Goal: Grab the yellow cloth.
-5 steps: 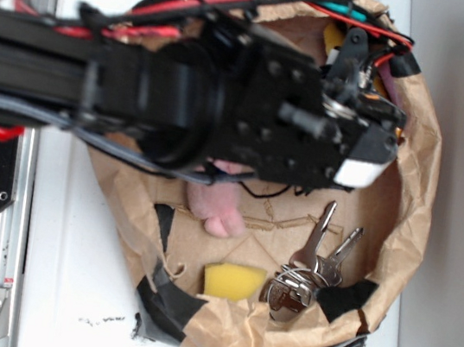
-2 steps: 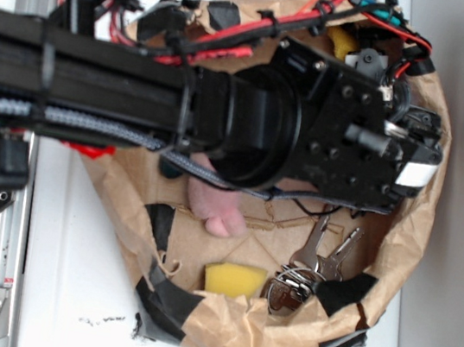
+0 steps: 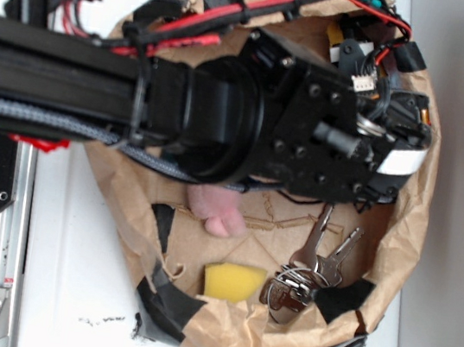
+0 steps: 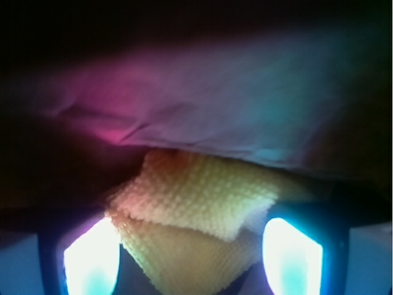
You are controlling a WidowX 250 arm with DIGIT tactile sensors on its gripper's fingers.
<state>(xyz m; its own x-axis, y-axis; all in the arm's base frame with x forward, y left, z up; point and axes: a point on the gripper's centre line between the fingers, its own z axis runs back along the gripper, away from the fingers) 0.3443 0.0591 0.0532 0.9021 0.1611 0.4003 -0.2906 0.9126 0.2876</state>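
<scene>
Gripper (image 4: 193,258) jaws spread around yellow cloth (image 4: 196,203), possibly untouched, paper bag (image 3: 396,242) wall close above.

The yellow cloth (image 4: 196,215) is a soft, waffle-textured fabric, folded so that one layer lies over another with a corner pointing toward the camera. In the wrist view it lies partly tucked under a pale, creased sheet. In the exterior view only a small yellow patch (image 3: 335,34) shows.
</scene>
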